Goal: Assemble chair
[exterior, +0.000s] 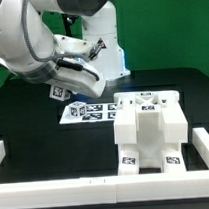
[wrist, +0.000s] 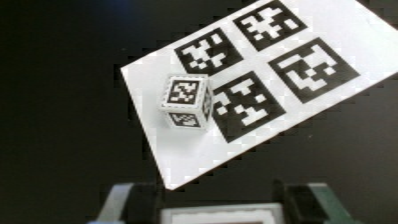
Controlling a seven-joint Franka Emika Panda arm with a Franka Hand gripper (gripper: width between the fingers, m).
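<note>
The arm point(exterior: 24, 42) enters from the exterior view's left and bends down over the marker board point(exterior: 89, 112). Its wrist is tilted, so the gripper point(exterior: 63, 86) hangs just above that board's end on the exterior view's left. In the wrist view the two fingers point(wrist: 121, 205) stand parallel and partly apart, clamping a white chair piece point(wrist: 222, 214) above the board

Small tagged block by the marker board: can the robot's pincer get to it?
Probably yes: the pincer hangs above the small tagged block at the marker board's edge, nothing between them, though something pale between its fingers might hinder it.
</note>
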